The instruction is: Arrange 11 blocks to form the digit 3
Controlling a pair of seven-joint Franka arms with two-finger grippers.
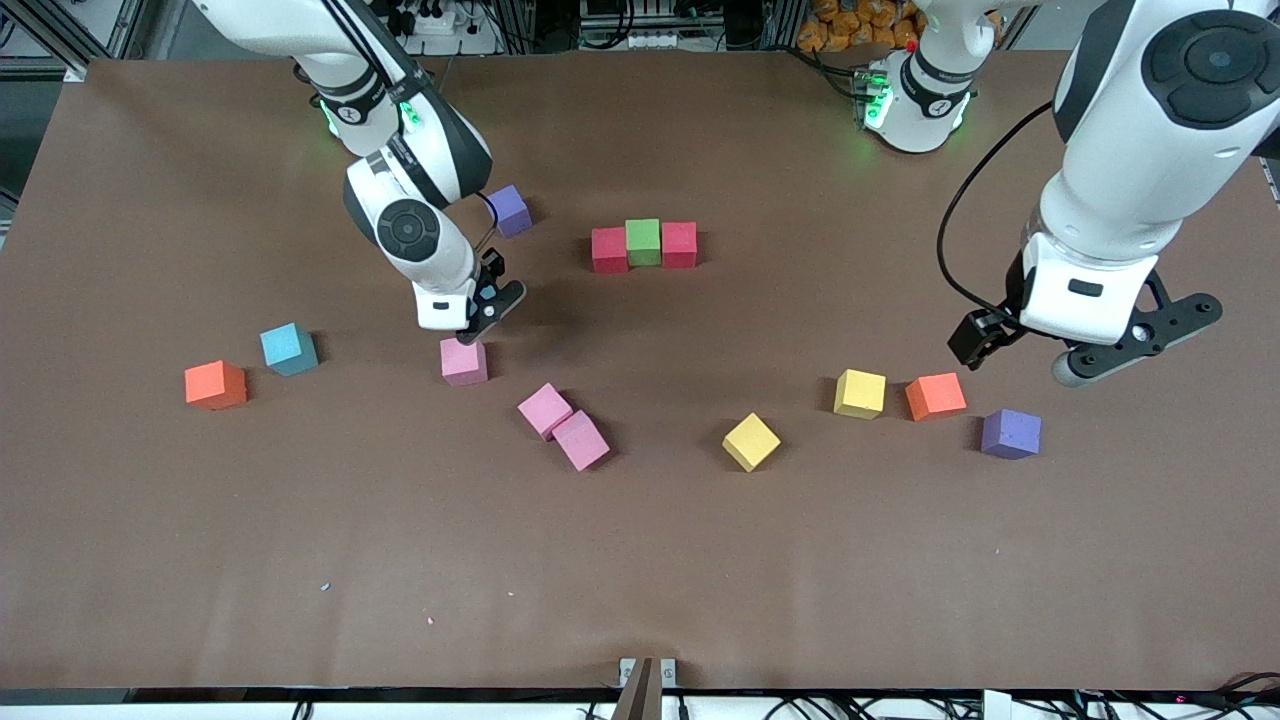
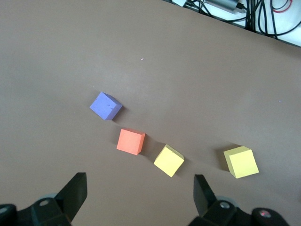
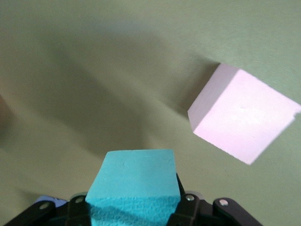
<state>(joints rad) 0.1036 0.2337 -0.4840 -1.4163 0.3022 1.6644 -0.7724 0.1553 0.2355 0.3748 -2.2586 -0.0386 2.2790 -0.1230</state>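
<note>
Nearest the front camera lie a tilted yellow block (image 1: 751, 441), two touching pink blocks (image 1: 563, 425) and a purple block (image 1: 1010, 433); just farther sit a square-set yellow block (image 1: 860, 393) and an orange block (image 1: 936, 396); the left gripper (image 2: 138, 186) waits over these, fingers spread wide and empty. Farther again, the right gripper (image 1: 480, 325) hangs low over a lone pink block (image 1: 464, 361), fingers clamped on a light blue block (image 3: 134, 183), probably carrying it to the figure; that pink block sits close beneath and could be knocked. Farthest, a red-green-red row (image 1: 643, 244) stands touching, likely the digit's top bar, with most blocks not yet placed.
</note>
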